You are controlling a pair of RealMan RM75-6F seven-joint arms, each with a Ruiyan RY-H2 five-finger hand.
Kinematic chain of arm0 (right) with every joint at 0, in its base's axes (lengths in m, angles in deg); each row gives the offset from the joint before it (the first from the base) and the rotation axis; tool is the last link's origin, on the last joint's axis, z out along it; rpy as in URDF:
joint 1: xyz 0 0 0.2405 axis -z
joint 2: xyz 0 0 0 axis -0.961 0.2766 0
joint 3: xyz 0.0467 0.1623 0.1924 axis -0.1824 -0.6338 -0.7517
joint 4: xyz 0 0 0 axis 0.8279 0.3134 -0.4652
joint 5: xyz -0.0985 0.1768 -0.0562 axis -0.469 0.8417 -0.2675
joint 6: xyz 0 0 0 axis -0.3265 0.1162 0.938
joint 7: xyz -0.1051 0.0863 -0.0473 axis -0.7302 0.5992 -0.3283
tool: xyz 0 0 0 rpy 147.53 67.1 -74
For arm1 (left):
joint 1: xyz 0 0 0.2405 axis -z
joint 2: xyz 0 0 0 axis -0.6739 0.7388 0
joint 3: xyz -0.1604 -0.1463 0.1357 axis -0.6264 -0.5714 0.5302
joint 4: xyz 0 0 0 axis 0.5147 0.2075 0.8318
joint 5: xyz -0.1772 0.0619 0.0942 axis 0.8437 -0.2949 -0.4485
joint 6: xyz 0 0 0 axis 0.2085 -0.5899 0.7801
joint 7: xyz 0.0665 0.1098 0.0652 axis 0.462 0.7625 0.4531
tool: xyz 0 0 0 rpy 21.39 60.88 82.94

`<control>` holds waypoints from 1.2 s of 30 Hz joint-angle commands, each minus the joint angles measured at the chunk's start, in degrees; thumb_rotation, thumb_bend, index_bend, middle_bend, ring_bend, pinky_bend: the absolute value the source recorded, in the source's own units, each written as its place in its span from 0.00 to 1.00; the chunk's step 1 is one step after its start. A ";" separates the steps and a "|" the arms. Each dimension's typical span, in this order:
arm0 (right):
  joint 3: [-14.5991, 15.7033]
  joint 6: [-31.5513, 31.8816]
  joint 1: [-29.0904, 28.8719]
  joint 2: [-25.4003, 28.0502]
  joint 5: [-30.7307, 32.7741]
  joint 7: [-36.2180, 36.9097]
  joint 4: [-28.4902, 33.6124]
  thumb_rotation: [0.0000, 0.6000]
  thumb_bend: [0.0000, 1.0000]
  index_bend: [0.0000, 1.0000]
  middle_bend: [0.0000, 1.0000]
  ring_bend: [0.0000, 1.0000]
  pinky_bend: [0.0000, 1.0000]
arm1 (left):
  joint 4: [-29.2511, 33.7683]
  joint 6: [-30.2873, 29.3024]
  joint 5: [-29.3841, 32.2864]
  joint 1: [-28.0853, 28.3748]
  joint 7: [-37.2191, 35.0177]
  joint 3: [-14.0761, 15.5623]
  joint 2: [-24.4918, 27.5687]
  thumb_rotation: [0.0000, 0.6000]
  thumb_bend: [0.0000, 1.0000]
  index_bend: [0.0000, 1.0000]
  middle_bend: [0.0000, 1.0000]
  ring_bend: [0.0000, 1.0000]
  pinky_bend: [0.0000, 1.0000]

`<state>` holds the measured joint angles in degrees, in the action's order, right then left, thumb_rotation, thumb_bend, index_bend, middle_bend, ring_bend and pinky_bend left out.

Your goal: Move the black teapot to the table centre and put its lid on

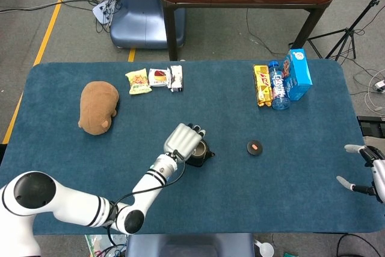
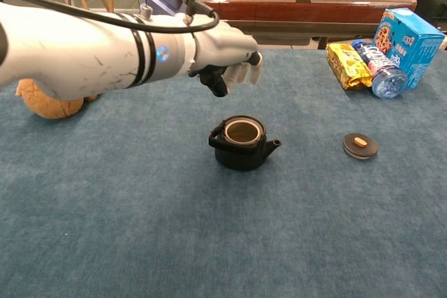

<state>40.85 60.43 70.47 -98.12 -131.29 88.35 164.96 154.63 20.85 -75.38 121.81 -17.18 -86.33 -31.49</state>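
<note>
Near the middle of the blue surface [image 2: 140,242] stands the black teapot [image 2: 241,146], upright, its mouth uncovered and its handle folded down against the rim, spout pointing toward the robot's right. Its lid [image 2: 360,146] lies flat on the cloth well apart from it on that same side, a small orange knob on top. Above and a little behind the teapot hangs the left hand [image 2: 222,55], clear of the pot and holding nothing, its fingers loosely apart and pointing mostly forward. From the head view this hand [image 1: 183,139] partly covers the teapot [image 1: 198,151], with the lid [image 1: 254,147] further right. At the surface's right edge hangs raised the right hand [image 1: 363,170], fingers spread and empty. Along the far side lie a brown plush toy [image 1: 98,106], three snack packets [image 1: 155,79], and a yellow packet, a bottle and a blue box [image 1: 299,74] close together.
</note>
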 commanded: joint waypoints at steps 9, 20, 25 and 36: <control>-0.36 0.02 0.03 -0.63 1.11 -2.83 0.83 1.00 0.00 0.30 0.33 0.23 0.43 | 8.24 -11.67 -25.10 -13.10 -9.81 7.57 7.14 1.00 0.80 0.01 0.22 0.26 0.54; -0.49 0.36 -0.10 -1.94 1.50 -7.85 1.81 1.00 0.00 0.30 0.33 0.23 0.43 | 13.60 -22.94 -38.36 -26.43 -5.32 16.72 15.08 1.00 0.78 0.04 0.23 0.26 0.54; -0.40 0.79 -0.15 -2.78 1.22 -10.63 2.35 1.00 0.00 0.30 0.33 0.23 0.43 | 14.25 -26.76 -43.72 -32.40 -5.15 19.52 17.52 1.00 0.79 0.06 0.23 0.26 0.54; -0.24 1.19 -0.72 -4.64 -0.03 -13.95 2.06 1.00 0.00 0.31 0.34 0.24 0.43 | 9.78 -31.63 -52.96 -44.11 -5.85 22.78 19.40 1.00 0.78 0.09 0.23 0.26 0.54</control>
<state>40.58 61.53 69.79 -102.66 -131.21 74.49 167.10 165.70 -9.54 -127.00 79.56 -23.14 -64.22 -12.18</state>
